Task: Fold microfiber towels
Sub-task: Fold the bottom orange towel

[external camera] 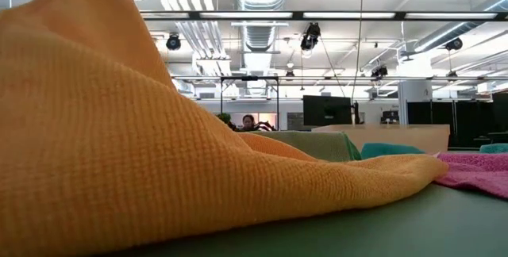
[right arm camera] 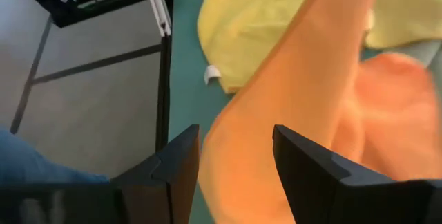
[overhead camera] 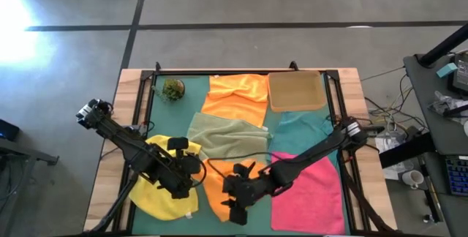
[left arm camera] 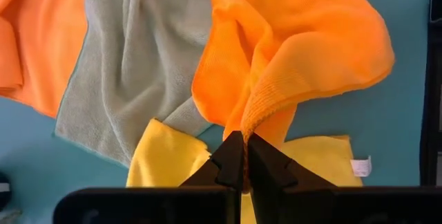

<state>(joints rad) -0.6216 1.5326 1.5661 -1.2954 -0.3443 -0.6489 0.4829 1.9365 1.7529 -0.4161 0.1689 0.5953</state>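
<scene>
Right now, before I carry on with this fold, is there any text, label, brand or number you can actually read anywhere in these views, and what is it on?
No text is readable in any view.
White sewn tag on the yellow towel: too small to read.
Dark monitor in the room behind the table: nothing legible.
Clutter on the side desk: too small to read.

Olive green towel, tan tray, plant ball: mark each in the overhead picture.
olive green towel (overhead camera: 223, 136), high view, middle of the cloth.
tan tray (overhead camera: 296, 91), high view, centre of its floor.
plant ball (overhead camera: 173, 89), high view, middle of the ball.
</scene>
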